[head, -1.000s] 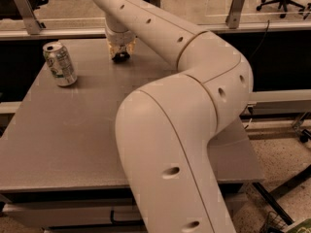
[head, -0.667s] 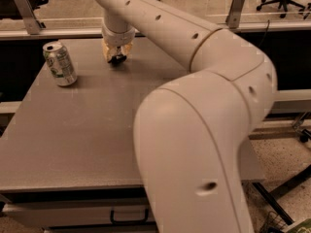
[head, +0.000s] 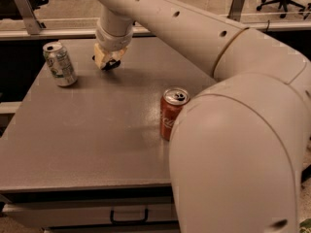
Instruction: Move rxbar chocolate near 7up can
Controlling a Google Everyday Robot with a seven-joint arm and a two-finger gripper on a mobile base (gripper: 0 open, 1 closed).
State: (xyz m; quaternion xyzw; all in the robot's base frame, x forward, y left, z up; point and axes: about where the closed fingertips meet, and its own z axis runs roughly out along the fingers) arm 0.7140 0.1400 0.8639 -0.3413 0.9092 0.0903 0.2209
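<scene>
Apparently the step in hand is the carrying one. The gripper is hanging over the far part of the table, low above the surface, a little to the right of the 7up can as the camera is seeing it. Its pale fingers are pointing down and seem to be pressing together on a small dark thing. I am taking this thing for the rxbar chocolate, because no other bar is showing anywhere on the table. So the bar is sitting in the grip, near the can but not yet beside it. Whether its lower edge is touching the table I cannot tell; only a dark shadow is lying under it.

The 7up can is standing upright near the far left corner. A red Coca-Cola can is also standing upright, well apart from both, closer to the front and just beside the large white arm.

I am judging that the bar is not yet set down. The next move is calling for a short travel to the left, toward the 7up can, then a gentle lowering and an opening of the grip. The arm should be stopping just short of the can, since a light can may be tipping over from a small knock.
</scene>
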